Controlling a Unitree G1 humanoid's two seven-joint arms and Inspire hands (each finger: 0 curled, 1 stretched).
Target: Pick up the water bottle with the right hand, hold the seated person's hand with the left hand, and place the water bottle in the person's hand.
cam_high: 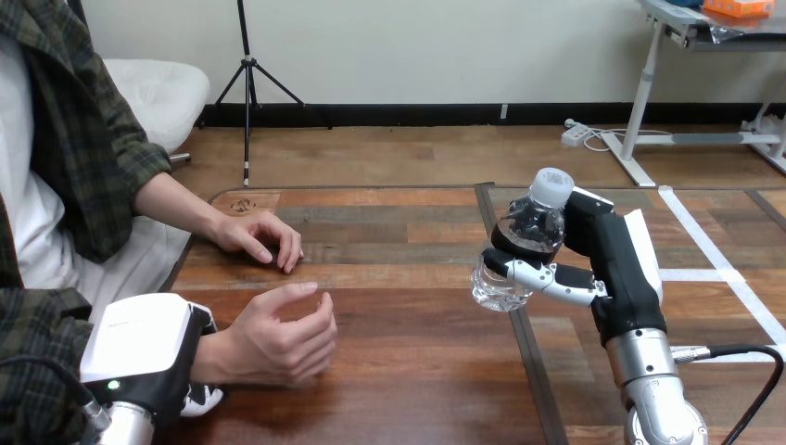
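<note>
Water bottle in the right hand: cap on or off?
On. The clear plastic water bottle has its white cap seated on the neck; the right hand grips it below, fingers curled round.

One water bottle (524, 243), one left hand (146, 348), one right hand (614, 252), two person's hands (261, 236) (278, 338), one table (417, 380).

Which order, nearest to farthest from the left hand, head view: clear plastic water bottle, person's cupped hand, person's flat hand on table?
1. The person's cupped hand, beside the left hand.
2. The person's flat hand, on the wooden table, farther back.
3. The clear plastic water bottle, far right, in the right hand.
</note>
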